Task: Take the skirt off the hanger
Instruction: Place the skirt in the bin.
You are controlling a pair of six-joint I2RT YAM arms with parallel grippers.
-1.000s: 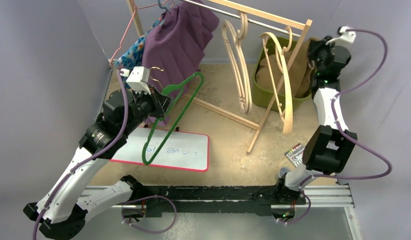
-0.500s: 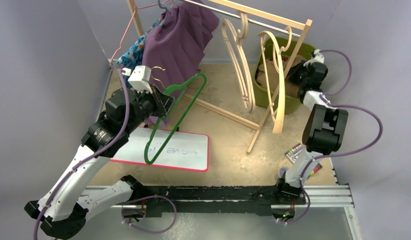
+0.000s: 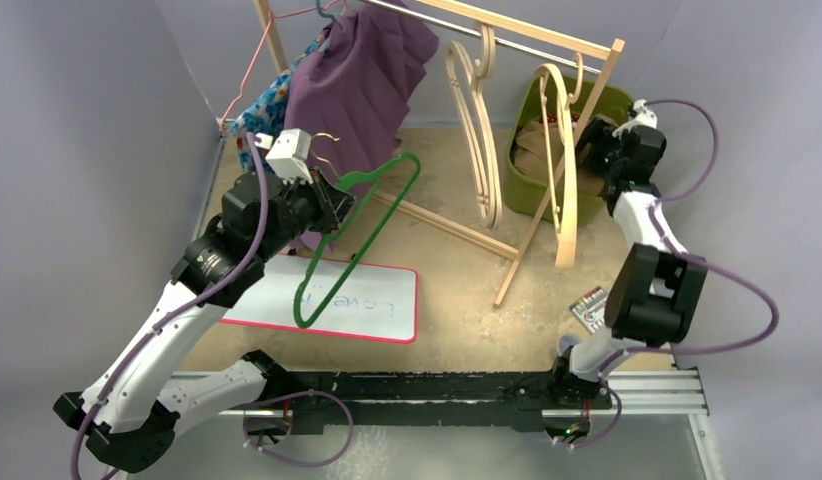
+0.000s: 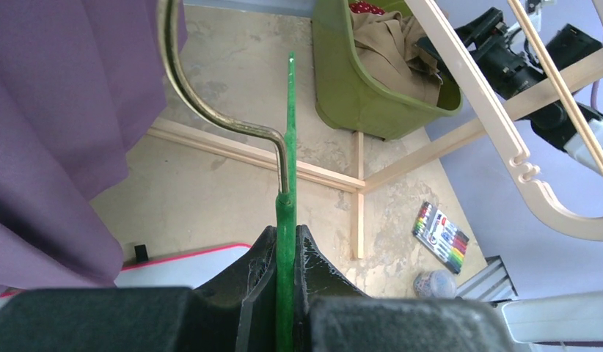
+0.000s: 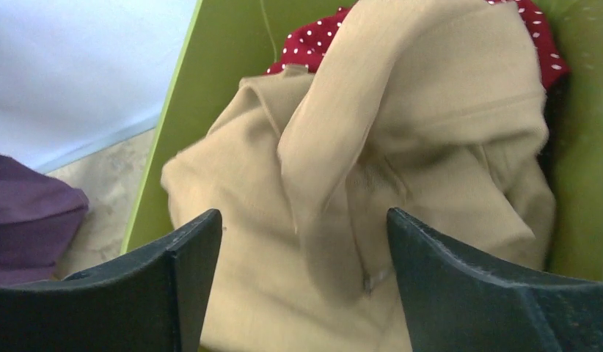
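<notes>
The tan skirt [image 5: 401, 147] lies crumpled inside the green bin [image 5: 181, 110], seen in the top view as a tan heap [image 3: 535, 150] behind the rack's right end. My right gripper [image 5: 304, 216] hovers just above it, open, with nothing between its fingers; from above it sits at the bin's right rim [image 3: 599, 150]. The bare green hanger [image 3: 367, 215] hangs from my left gripper [image 3: 332, 205], which is shut on its neck [image 4: 287, 220] just below the metal hook [image 4: 203, 110].
A purple garment [image 3: 357, 80] and a floral one [image 3: 267, 105] hang on the wooden rack. Two wooden hangers [image 3: 477, 130] hang further right. A whiteboard [image 3: 377, 310] and a marker pack [image 3: 590, 305] lie on the floor. Red dotted cloth [image 5: 313, 40] is in the bin.
My right gripper came down to the bin with the skirt and opened, leaving the skirt in the bin. My left gripper stayed almost still, still holding the hanger.
</notes>
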